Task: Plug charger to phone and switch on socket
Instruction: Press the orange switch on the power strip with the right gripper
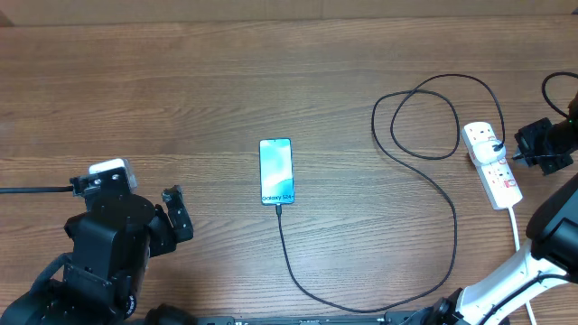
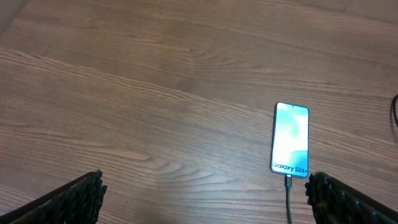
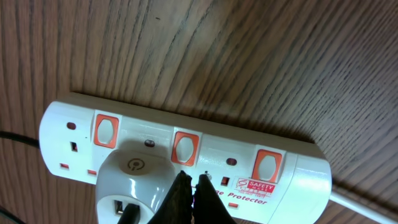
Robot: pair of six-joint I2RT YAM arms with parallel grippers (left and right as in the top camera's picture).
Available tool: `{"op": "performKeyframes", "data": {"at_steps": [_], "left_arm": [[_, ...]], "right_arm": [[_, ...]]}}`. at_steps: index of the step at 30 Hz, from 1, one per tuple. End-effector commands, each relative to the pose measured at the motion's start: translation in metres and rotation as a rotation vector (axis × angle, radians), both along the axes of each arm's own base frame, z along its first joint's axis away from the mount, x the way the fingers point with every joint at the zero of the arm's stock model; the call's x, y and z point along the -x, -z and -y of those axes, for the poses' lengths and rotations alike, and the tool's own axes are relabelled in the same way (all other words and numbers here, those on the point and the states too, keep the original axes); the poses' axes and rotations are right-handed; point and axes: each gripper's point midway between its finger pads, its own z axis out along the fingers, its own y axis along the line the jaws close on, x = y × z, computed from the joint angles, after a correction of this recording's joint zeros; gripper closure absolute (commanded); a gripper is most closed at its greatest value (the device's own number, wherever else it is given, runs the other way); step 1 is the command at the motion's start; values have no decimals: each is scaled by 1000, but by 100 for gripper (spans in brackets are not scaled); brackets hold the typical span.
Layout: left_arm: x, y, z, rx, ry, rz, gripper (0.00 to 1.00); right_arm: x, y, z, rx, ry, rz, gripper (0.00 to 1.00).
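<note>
The phone (image 1: 276, 171) lies mid-table, teal screen up, "Galaxy S24" text at its near end; it also shows in the left wrist view (image 2: 290, 138). The black charger cable (image 1: 449, 208) is plugged into the phone's near end (image 2: 288, 182) and loops right to a white adapter (image 3: 134, 182) in the socket strip (image 1: 492, 163). My right gripper (image 3: 191, 182) is shut and empty, its tips just above the strip (image 3: 292, 174), below the middle orange-red switch (image 3: 185, 148). My left gripper (image 2: 205, 196) is open and empty, left of the phone.
The strip's white cord (image 1: 518, 230) runs toward the near right edge. The right arm's white link (image 1: 506, 284) lies at the near right. The left arm's black body (image 1: 108, 244) fills the near left corner. Bare wood table (image 1: 181, 81) elsewhere.
</note>
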Motion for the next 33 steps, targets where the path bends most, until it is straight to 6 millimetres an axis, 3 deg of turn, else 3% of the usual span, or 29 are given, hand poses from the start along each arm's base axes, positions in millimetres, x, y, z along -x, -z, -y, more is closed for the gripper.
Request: {"op": "performKeyframes", "data": {"at_steps": [1,12,20,33], "left_arm": [[-1,2,5,19,10,-7,0],[-1,3,6,25,16,-10,1],[-1,3,7,29,20,-12,0],[-1,3,7,29,20,-12,0]], "right_arm": [[-5,9,1,-6,-33,-6,96],[-11,15,-4,-36,-67,15,96],[-19,18,-22,-25,-122,2,96],[-22,21,-22,15,-141,-12,96]]}}
